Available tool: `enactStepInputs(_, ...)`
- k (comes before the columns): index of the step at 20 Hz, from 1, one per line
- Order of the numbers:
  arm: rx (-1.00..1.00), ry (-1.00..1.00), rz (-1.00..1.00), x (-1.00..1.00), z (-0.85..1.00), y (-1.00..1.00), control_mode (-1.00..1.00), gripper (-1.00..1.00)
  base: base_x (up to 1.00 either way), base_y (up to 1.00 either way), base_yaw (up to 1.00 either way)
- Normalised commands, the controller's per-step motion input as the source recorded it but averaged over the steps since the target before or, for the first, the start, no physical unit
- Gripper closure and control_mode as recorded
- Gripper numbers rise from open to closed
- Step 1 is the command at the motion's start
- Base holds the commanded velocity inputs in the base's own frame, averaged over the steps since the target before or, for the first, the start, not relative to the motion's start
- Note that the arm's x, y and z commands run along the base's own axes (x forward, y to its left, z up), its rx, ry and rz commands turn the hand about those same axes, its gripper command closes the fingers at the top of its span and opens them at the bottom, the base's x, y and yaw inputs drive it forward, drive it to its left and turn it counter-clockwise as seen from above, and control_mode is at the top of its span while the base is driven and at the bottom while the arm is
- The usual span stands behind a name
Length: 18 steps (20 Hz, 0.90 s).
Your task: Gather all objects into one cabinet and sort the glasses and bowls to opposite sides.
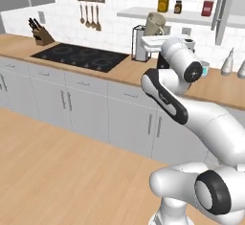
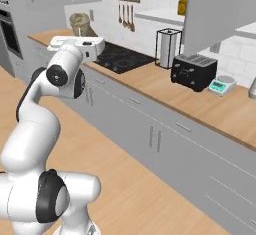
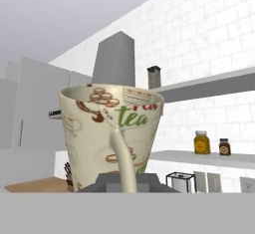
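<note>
A cream mug [image 1: 155, 24] printed with "tea", one of the glasses, rides upright above my hand at about the height of the wall shelf. My gripper [image 1: 153, 35] is shut on its handle. From the right side the mug [image 2: 80, 24] sits on top of the gripper [image 2: 80, 36], over the counter near the hob. In the hand view the mug [image 3: 109, 133] stands close up with its handle [image 3: 123, 163] toward me, and the gripper [image 3: 124, 185] clamps its handle. The bowls are out of view.
A black hob [image 1: 81, 56] lies in the wooden counter [image 1: 129, 73], with a knife block [image 1: 40, 35] at its left and a towel holder [image 1: 140, 42] at its right. Toaster [image 2: 194, 71] and scale [image 2: 222, 85] stand further right. A grey open door panel [image 2: 215, 9] hangs by the jar shelf [image 1: 139, 13].
</note>
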Motion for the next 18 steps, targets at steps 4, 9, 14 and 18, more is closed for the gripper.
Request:
enactStepInputs(4,0.0,0.0,0.0,0.0,0.0,0.0,1.0,1.0,1.0,1.0,0.0)
enactStepInputs(9,0.0,0.0,0.0,0.0,0.0,0.0,1.0,1.0,1.0,0.94,-0.08)
enactStepInputs(14,0.0,0.0,0.0,0.0,0.0,0.0,1.0,1.0,0.9,0.19,0.03)
enactStepInputs(18,0.0,0.0,0.0,0.0,0.0,0.0,1.0,1.0,0.48,-0.24,0.37)
